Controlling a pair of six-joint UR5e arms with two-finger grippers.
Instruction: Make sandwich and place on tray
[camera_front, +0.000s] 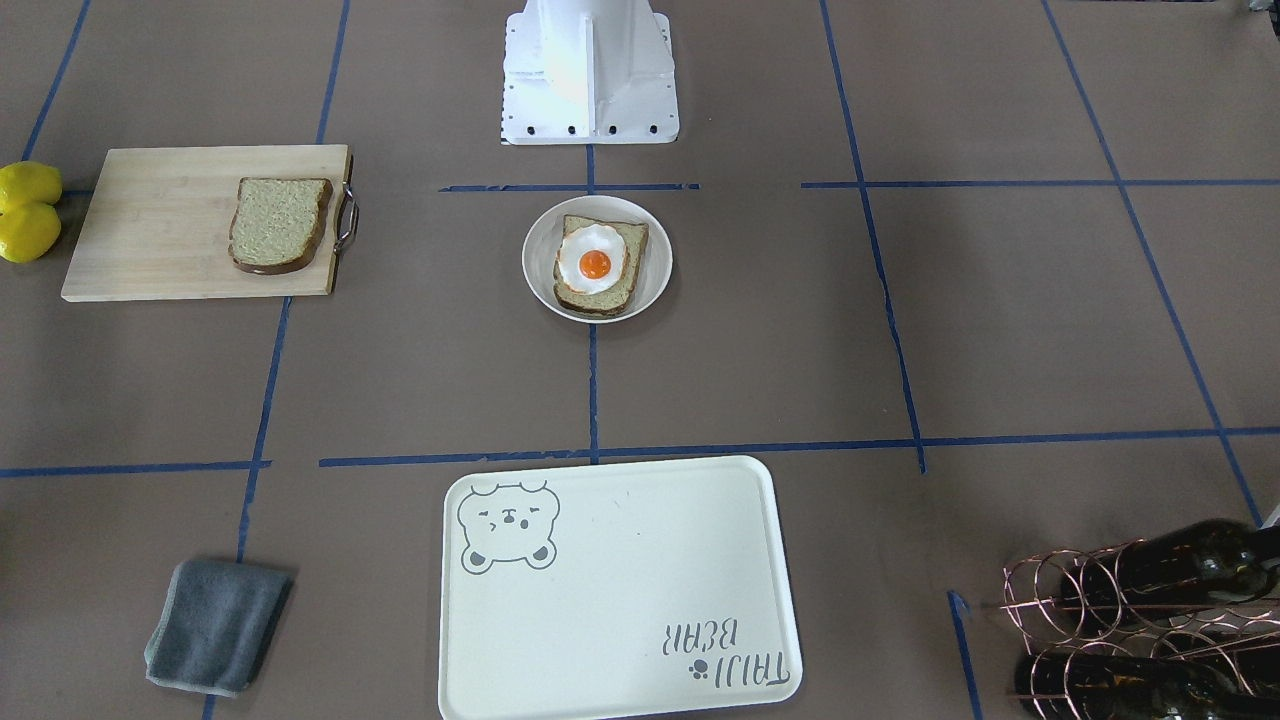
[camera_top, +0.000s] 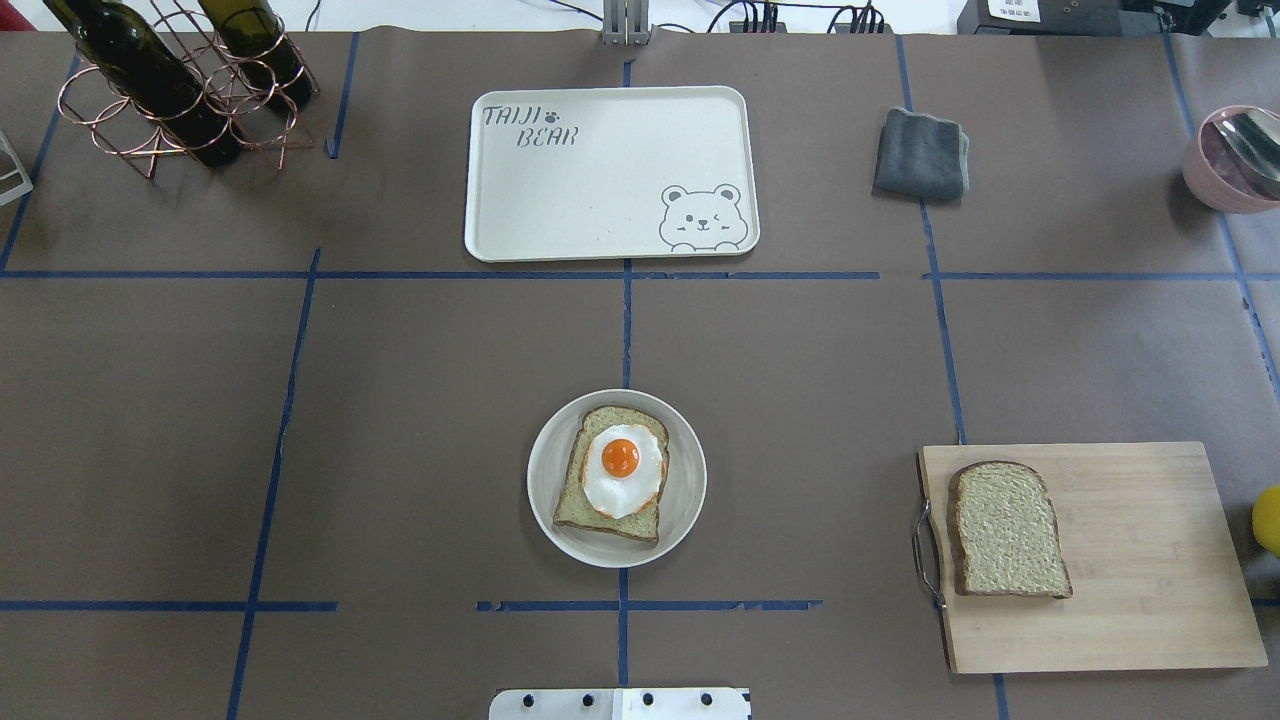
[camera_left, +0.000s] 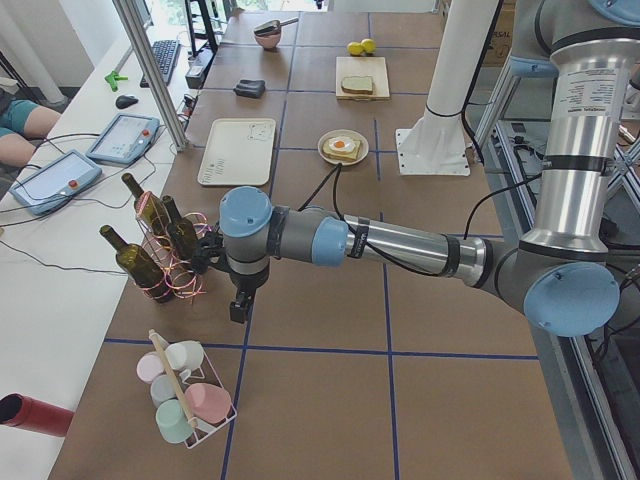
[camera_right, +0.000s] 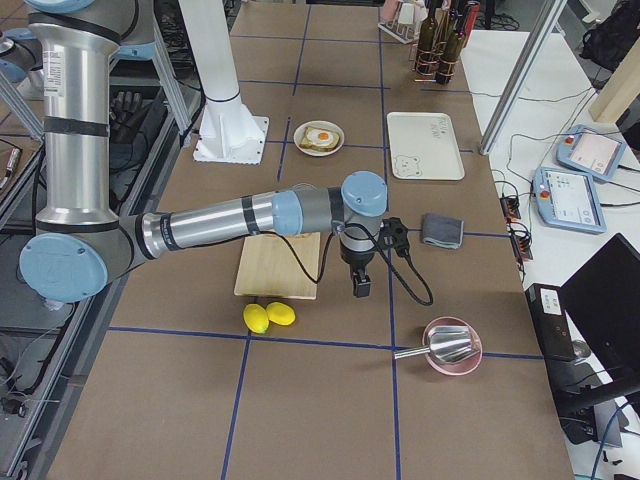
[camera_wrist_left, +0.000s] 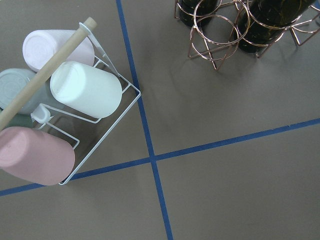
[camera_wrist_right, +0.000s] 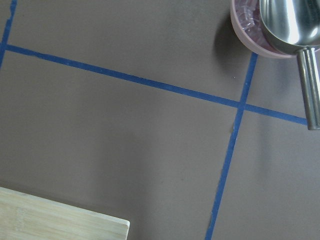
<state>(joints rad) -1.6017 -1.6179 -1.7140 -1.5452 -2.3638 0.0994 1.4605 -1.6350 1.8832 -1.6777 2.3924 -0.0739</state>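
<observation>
Left fingers (camera_left: 238, 312) and right fingers (camera_right: 361, 288) far from the food, clenched or released impossible to tell. Egg (camera_top: 622, 470) already on one bread slice (camera_top: 572, 500). Second slice (camera_top: 1008, 530) and move to tray (camera_top: 600, 170) still to do.

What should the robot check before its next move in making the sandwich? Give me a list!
1. The egg sits on the bottom slice in the plate: ok.
2. The second slice lies flat and alone on the cutting board: ok.
3. The tray has nothing on it: ok.
4. The right hand is over the second slice: not ok, it hangs over bare table beside the board.
5. The left hand is out of the way: ok, it hangs by the bottle rack.
6. Both hands are open: cannot tell.
</observation>
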